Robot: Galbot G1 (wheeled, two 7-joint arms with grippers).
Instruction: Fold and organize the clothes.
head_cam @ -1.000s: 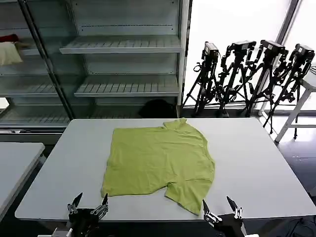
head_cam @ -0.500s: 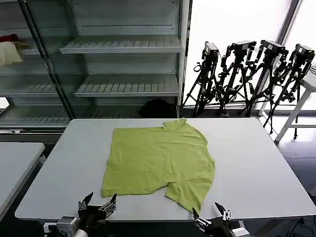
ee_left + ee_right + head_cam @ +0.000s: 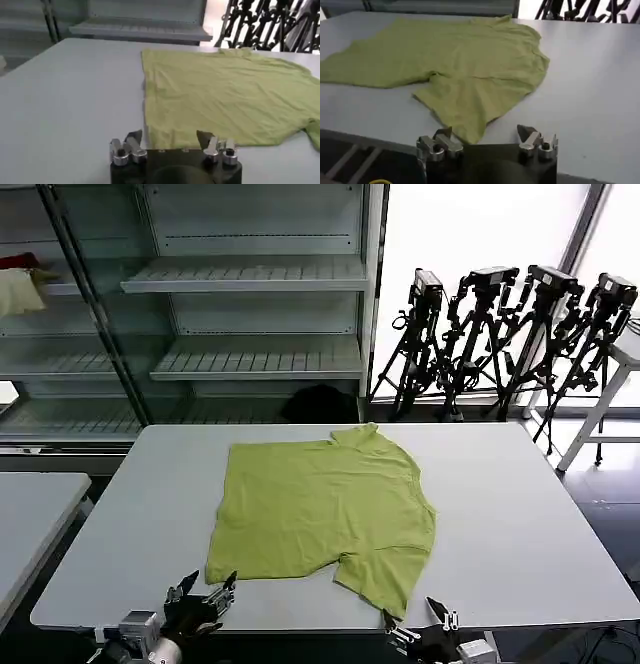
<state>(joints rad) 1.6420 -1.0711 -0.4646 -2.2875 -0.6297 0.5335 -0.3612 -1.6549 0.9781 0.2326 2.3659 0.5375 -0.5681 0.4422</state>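
The lime-green shirt [image 3: 325, 514] lies spread flat on the grey worktop [image 3: 520, 524], roughly in the middle and reaching from near the far edge almost to the near edge, with its small collar toward the far edge and 1 short sleeve drooping close to the near edge on the right side. The cloth is mostly smooth, with a few soft wrinkles. The left gripper [image 3: 203, 596] hangs at the near edge, just before the shirt's near left corner, fingers spread apart and holding nothing; from its own wrist the hem sits just beyond the fingertips. The right gripper [image 3: 415, 622] waits at the near edge too, just beside the drooping sleeve, its fingers likewise apart with the sleeve's tip between them. Behind the worktop stand empty shelves [image 3: 250, 279] and a cluster of black tripods [image 3: 510, 334].
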